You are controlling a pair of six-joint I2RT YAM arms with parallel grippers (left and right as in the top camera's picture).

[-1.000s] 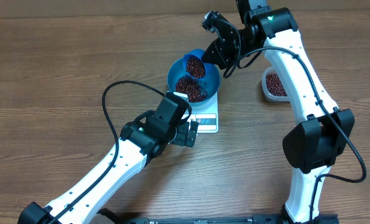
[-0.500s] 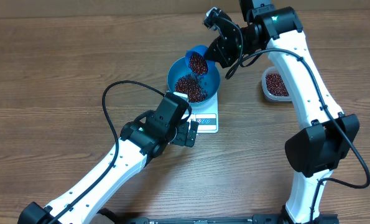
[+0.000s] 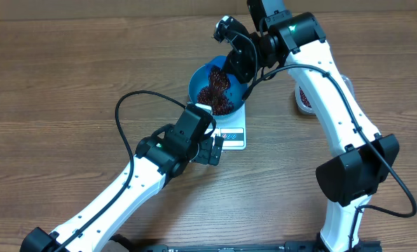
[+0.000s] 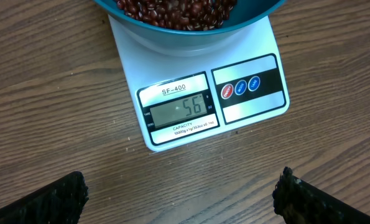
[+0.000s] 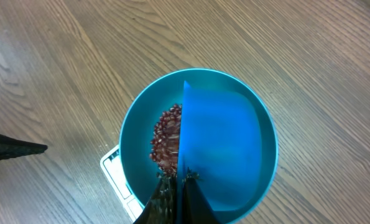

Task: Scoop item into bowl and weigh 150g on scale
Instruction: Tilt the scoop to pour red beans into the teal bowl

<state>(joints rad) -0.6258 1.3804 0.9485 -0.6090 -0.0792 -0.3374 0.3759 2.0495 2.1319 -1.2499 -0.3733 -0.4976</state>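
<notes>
Beans (image 3: pixel 215 96) heaped in blue bowl (image 3: pixel 194 82). Bowl sits on white scale (image 4: pixel 130 62), display reading 56. Right tool (image 5: pixel 178 196) clamped shut on blue scoop (image 5: pixel 222 149), scoop tipped over bowl. Left tool (image 4: pixel 181 199) spread wide, empty, low over counter (image 3: pixel 54 70) just beside scale's display edge. More beans in clear tub (image 3: pixel 305 99), partly hidden behind right arm.
</notes>
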